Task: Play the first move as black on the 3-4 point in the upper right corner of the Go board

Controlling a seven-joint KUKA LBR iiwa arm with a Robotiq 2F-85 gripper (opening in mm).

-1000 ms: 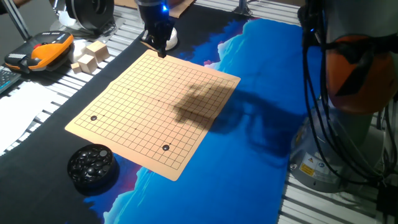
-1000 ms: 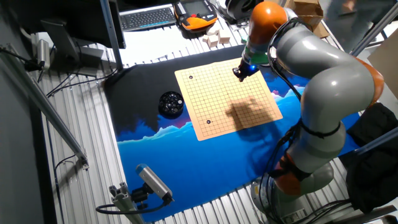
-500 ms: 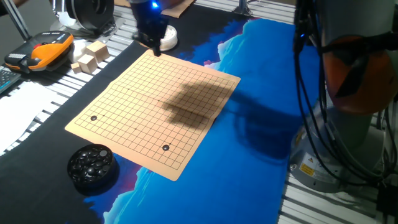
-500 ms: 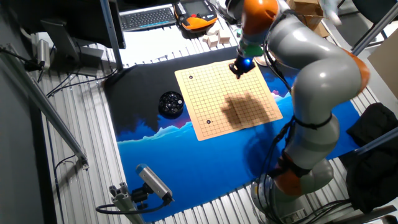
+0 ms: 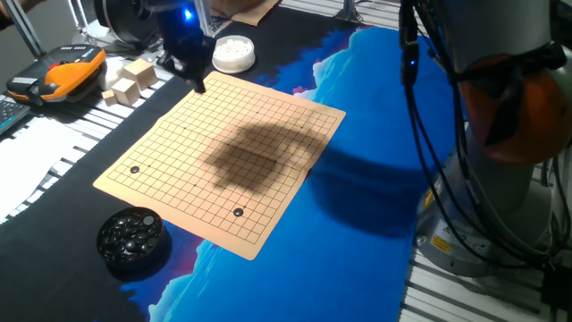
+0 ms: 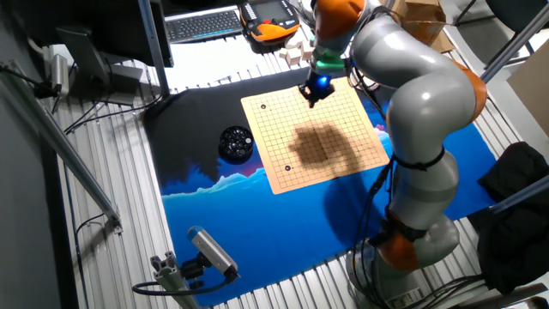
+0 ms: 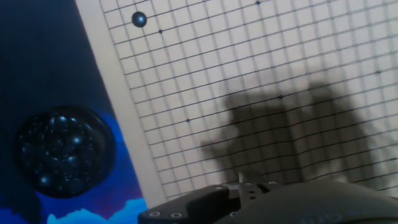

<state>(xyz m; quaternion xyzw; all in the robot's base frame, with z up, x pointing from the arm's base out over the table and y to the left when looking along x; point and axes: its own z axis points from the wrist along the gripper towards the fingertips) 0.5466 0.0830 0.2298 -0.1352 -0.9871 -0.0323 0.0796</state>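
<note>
The tan Go board (image 5: 268, 116) (image 6: 343, 120) (image 7: 280, 56) lies on a blue and black mat. Two black stones sit on it, one (image 5: 135, 169) (image 6: 263, 107) near a corner and another (image 5: 238, 212) (image 6: 288, 168) by the front edge. The hand view shows one black stone (image 7: 138, 19). A black bowl of black stones (image 5: 132, 237) (image 6: 235, 142) (image 7: 62, 152) stands beside the board. My gripper (image 5: 197, 85) (image 6: 310, 99) hovers high over the board's middle, its fingers drawn to a point, nothing visible between them. The 3-4 point is unmarked and I cannot single it out.
A white bowl of white stones (image 5: 232, 54) stands just beyond the board's far corner. Wooden blocks (image 5: 130, 80) and an orange-black handset (image 5: 58, 76) lie at the back left. The arm's base and cables (image 5: 500, 134) fill the right side.
My gripper has moved left high over the board's middle, away from the white bowl, and its shadow on the board has shifted left too. The stones have not moved.
</note>
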